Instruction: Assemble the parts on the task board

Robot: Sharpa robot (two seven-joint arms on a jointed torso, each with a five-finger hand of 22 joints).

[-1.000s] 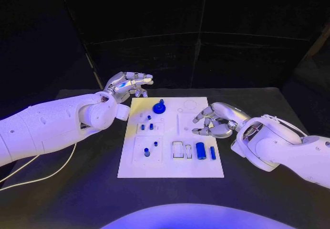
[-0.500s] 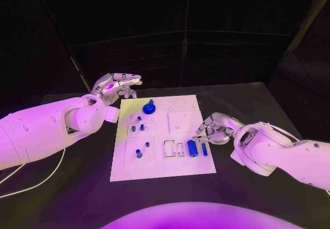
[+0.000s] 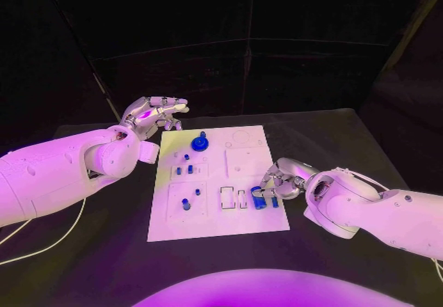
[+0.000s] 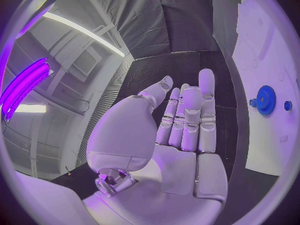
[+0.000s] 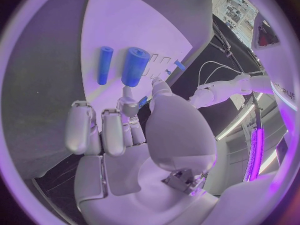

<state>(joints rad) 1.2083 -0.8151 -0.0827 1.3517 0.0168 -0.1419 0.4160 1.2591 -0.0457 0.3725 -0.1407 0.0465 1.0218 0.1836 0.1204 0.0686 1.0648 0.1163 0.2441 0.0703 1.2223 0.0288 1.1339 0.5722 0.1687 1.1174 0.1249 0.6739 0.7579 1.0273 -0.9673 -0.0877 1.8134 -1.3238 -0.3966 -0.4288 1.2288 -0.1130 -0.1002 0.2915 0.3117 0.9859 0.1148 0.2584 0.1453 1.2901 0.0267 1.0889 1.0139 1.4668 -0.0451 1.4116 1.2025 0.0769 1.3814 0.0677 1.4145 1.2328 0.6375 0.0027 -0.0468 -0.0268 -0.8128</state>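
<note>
The white task board (image 3: 231,220) lies in the middle of the black table. On it stand a blue gear (image 3: 200,142), some small blue pegs (image 3: 185,170) and, near its right edge, a thick blue cylinder (image 3: 258,198) beside a thin one (image 3: 274,201). My right hand (image 3: 280,179) hovers at the board's right edge, fingers just above those two cylinders, holding nothing. The right wrist view shows the thick cylinder (image 5: 134,66) and the thin one (image 5: 104,65) just beyond my fingertips (image 5: 128,102). My left hand (image 3: 152,114) hangs open and empty over the board's far left corner, near the gear (image 4: 265,100).
Empty rectangular slots (image 3: 226,197) lie just left of the cylinders. A white cable (image 3: 37,236) runs over the table under my left arm. Black table surface surrounds the board on all sides, with dark curtains behind.
The camera view has shifted. My right hand has come from beside the board's middle toward me and now hovers over the two blue cylinders. The left hand has hardly moved.
</note>
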